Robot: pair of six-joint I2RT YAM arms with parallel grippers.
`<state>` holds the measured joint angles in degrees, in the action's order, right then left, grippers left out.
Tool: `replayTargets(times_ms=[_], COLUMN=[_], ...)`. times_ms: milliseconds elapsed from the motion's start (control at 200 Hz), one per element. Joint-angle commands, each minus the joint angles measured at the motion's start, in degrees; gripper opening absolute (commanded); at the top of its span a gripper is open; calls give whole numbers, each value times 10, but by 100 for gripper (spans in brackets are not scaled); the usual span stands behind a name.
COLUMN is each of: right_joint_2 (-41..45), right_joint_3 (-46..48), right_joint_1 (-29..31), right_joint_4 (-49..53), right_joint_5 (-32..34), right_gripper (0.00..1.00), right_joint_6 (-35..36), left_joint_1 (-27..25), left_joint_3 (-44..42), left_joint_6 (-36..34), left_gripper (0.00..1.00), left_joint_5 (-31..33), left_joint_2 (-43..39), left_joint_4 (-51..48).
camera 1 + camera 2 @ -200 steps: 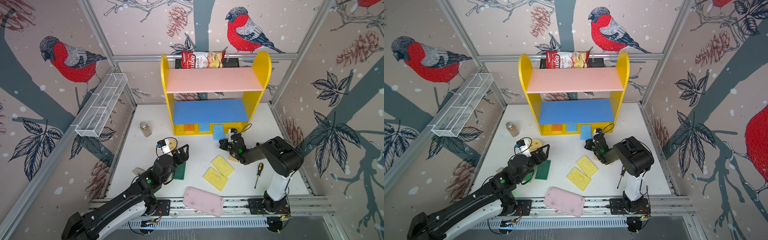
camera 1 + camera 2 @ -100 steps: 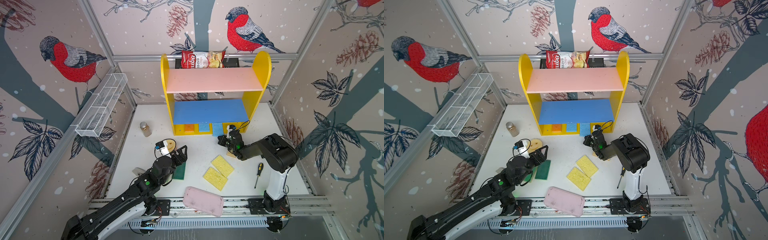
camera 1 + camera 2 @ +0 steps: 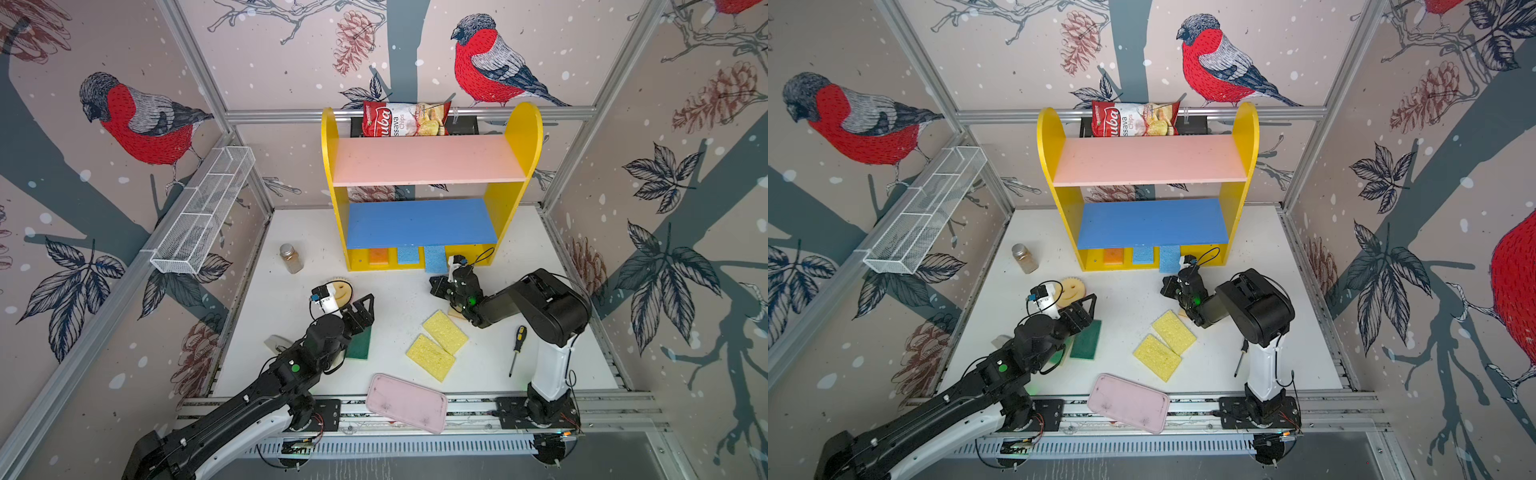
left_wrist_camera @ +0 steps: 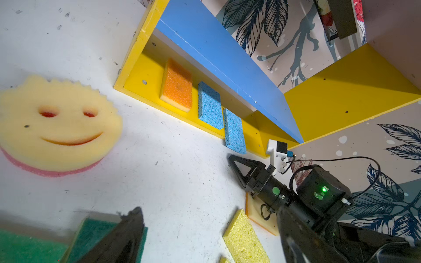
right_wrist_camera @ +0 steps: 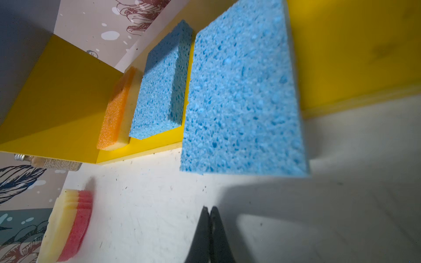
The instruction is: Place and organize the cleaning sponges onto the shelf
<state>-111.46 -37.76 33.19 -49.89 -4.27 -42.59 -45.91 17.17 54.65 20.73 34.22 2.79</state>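
Observation:
The shelf stands at the back. On its yellow base lie an orange sponge, a blue sponge and a second blue sponge that overhangs the base's front edge. My right gripper is shut and empty, just in front of that sponge. My left gripper is open above the green sponge, beside the smiley-face sponge. Two yellow sponges lie mid-table. A tan sponge lies under the right arm.
A pink tray rests on the front rail. A screwdriver lies at the right and a small jar left of the shelf. A chips bag sits behind the top board. A white wire rack hangs on the left wall.
The shut right gripper has pushed the nearer blue sponge a little further onto the shelf base, then drawn back slightly to the left. The left arm has hardly moved.

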Motion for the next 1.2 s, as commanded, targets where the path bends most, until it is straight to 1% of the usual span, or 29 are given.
replayTargets(times_ms=[0,280,485,610,820,1195], right_joint_2=[-15,-27,-7,-8,-29,-73], right_joint_3=[-7,-10,23,34,22,-8], right_joint_1=[-7,-15,-16,-20,-27,-39], right_joint_4=[9,-3,-34,-60,-83,-91], right_joint_5=[8,6,-6,-25,-34,-24], right_gripper=[0,0,0,0,0,0], right_joint_6=[-14,-27,-38,-54,-64,-81], left_joint_1=[0,0,1,0,1,0], left_joint_3=[-5,-17,-16,-21,-27,-32], left_joint_6=[1,12,12,18,22,22], left_gripper=[90,91,90,90,90,90], left_joint_5=[-1,4,3,-2,-2,-5], left_joint_2=[-10,-31,-27,-26,-25,-13], left_joint_4=[5,-4,-4,3,4,15])
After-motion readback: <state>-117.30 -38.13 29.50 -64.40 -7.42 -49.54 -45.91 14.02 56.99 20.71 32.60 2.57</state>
